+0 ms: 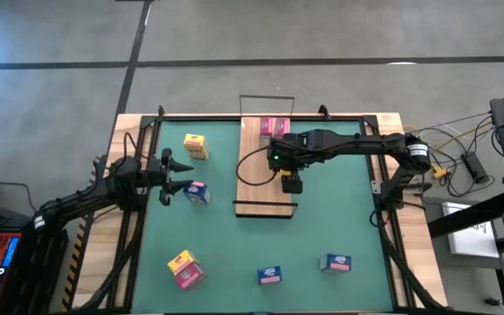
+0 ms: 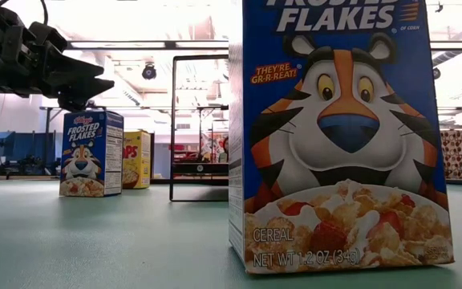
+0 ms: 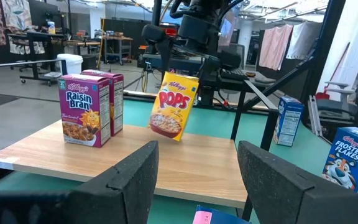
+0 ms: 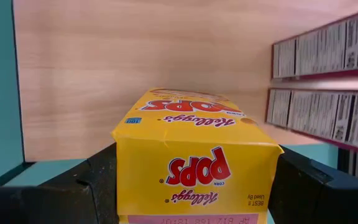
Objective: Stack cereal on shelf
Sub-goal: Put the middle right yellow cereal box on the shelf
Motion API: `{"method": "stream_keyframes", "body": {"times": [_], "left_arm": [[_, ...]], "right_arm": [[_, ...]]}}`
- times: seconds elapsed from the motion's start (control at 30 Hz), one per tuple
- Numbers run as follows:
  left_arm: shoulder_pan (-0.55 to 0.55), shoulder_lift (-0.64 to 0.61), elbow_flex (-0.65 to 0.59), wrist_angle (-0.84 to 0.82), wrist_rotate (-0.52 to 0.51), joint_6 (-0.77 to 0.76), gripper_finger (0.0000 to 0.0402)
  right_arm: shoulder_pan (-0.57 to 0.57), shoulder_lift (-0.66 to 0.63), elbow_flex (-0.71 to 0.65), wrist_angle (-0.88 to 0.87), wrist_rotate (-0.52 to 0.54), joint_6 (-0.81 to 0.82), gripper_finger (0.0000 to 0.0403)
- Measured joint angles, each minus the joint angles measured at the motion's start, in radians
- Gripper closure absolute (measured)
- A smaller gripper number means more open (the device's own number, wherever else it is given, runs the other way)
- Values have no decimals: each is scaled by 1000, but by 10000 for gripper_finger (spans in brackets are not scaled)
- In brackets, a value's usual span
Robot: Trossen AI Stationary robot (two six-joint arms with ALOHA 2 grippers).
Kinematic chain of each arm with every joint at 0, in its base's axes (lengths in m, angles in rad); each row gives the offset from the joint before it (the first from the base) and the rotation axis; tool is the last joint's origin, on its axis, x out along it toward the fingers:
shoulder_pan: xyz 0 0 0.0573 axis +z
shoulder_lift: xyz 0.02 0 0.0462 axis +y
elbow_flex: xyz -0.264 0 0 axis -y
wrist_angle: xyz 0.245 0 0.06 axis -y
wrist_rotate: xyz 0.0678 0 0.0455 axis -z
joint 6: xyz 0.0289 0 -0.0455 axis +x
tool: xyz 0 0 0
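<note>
The shelf [image 1: 256, 188] is a light-wood board with black wire rails at its short ends. Two pink Raisin Bran boxes [image 3: 82, 111] stand upright side by side on its far part [image 1: 274, 127]. My right gripper [image 1: 292, 182] hovers over the board's middle, shut on a yellow Pops box [image 3: 174, 107]. My left gripper [image 3: 197, 180] is open above the green table left of the shelf, next to a blue box [image 1: 198, 192]. Other small boxes rest on the table: a yellow one [image 1: 196, 145], a yellow and pink pair [image 1: 185, 269], and two more [image 1: 269, 275] [image 1: 336, 262]. My right gripper pinches the yellow Pops box at its upper end [image 3: 182, 78] between the two fingers [image 4: 98, 180], one on each side. The fingers come from above, pointing down. The box hangs below them, tilted and lifted clear of the board [image 3: 191, 165].
A Frosted Flakes box [image 2: 339, 136] stands on the table close to the low camera and fills much of that view. Another Frosted Flakes box [image 2: 91, 152] and a yellow box [image 2: 137, 159] stand farther back. Bare wood lies on the shelf's near half [image 1: 265, 197].
</note>
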Motion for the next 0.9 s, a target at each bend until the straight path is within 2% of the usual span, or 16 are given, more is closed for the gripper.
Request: {"method": "stream_keyframes", "body": {"times": [0.9], "left_arm": [[0,0,0,0,0,0,198]], "right_arm": [[-69,2,-1,156,-60,-175,119]]}}
